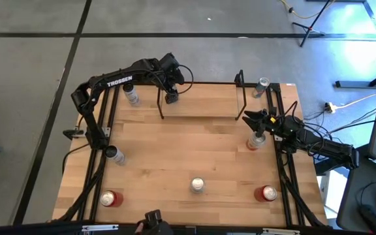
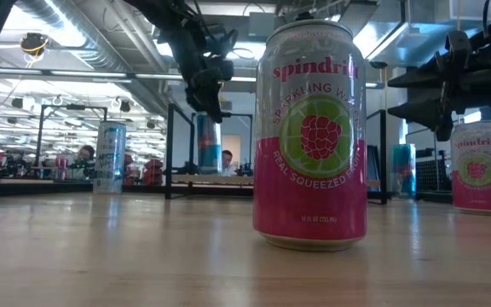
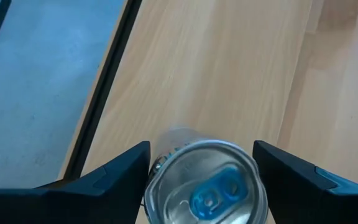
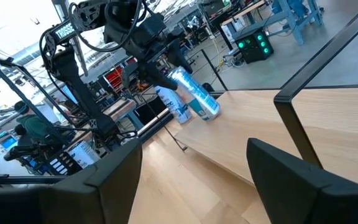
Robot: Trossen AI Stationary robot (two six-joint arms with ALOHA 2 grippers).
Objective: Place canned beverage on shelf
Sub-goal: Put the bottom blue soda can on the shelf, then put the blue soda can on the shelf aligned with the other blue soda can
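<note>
The shelf is a light-wood board with black wire end frames at the table's far middle; it also shows in the right wrist view. My left gripper is at the shelf's left end, shut on a blue can that stands upright there. My right gripper hangs open and empty just above a pink Spindrift can that stands on the table near its right edge, in front of the shelf's right end. My left gripper has the blue can's upper side wall pinched between its two fingers, one on each side of the can. The fingers point down from above. The can is upright, and its base is at the shelf board; I cannot tell whether it rests there.
Several other cans stand on the table: one at the far left, one at the left, a red one near left, a Spindrift can near middle, a red one near right, one at the far right. Black rails edge both sides.
</note>
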